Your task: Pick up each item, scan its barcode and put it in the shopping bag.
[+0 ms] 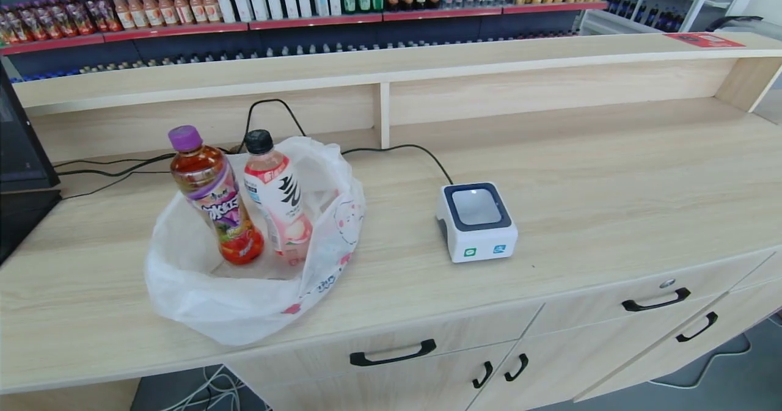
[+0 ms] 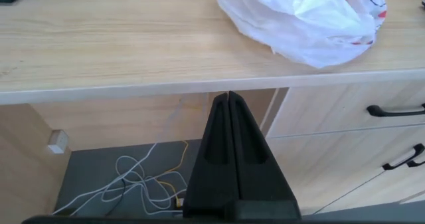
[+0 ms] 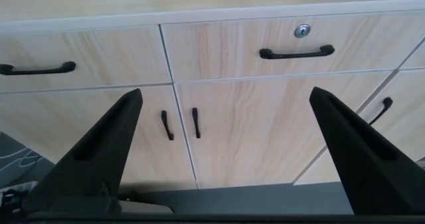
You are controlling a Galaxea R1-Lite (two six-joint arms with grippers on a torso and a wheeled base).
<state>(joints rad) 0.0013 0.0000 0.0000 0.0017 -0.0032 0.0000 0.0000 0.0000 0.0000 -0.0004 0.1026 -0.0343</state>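
Two drinks are seen standing side by side inside the white shopping bag (image 1: 201,295) on the pale wooden counter (image 1: 611,203). One is a purple-capped bottle (image 1: 215,198) of reddish drink, tilted slightly. The other is a pink black-capped bottle (image 1: 278,200), placed just beside it on the robot's right. The bag's mouth is left open around them. The barcode scanner (image 1: 477,222), a small white box with a dark-framed window, is set near the bag on its right. A black cable (image 1: 403,149) is run from it toward the back of the counter. The left gripper (image 2: 229,114) is held below the counter's front edge, near the bag, with its fingers pressed together on nothing. The right gripper (image 3: 226,96) is held before the cabinet doors (image 3: 265,131), its fingers spread wide and empty.
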